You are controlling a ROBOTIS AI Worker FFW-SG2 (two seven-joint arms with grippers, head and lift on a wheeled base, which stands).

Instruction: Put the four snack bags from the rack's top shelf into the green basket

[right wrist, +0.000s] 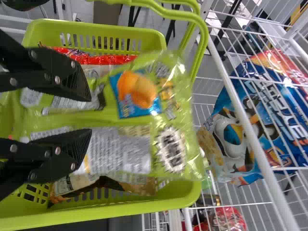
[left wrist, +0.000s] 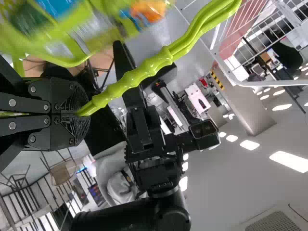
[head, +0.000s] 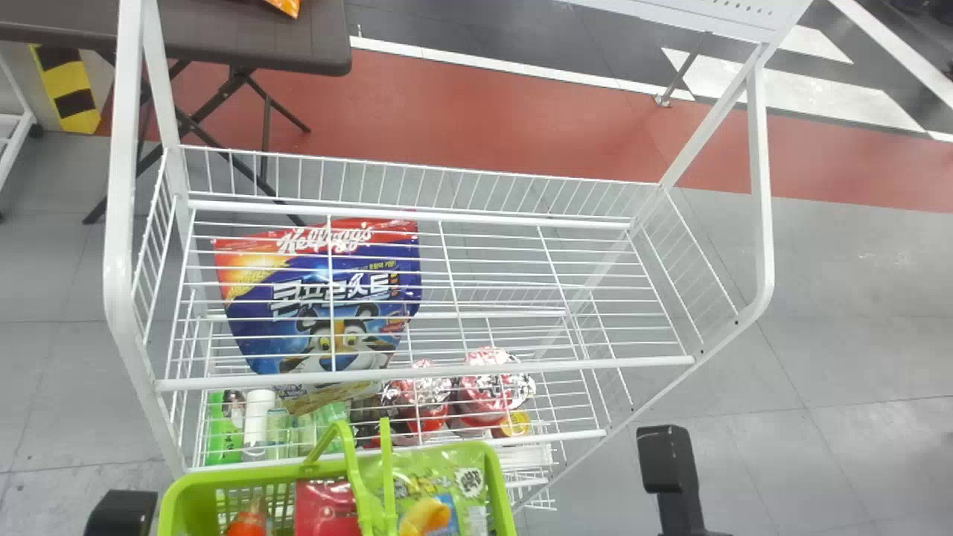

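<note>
Both basket handles (head: 355,476) clenched in left gripper (left wrist: 79,113), right gripper (right wrist: 90,115) released near snack bag (right wrist: 139,151)

Top shelf (head: 560,294): free, fwd-L of R grip (head: 666,465)
Front rail (head: 521,368): btwn, in way
Handle (head: 356,476): obstacle, L of R grip

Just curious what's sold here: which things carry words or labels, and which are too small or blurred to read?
Blue-and-red bag on the rack: bold white lettering, large enough to make out.
Green bag at the basket: white badge with dark characters, blurred; text block too small.
Green bottle low on the rack: markings too small.
</note>
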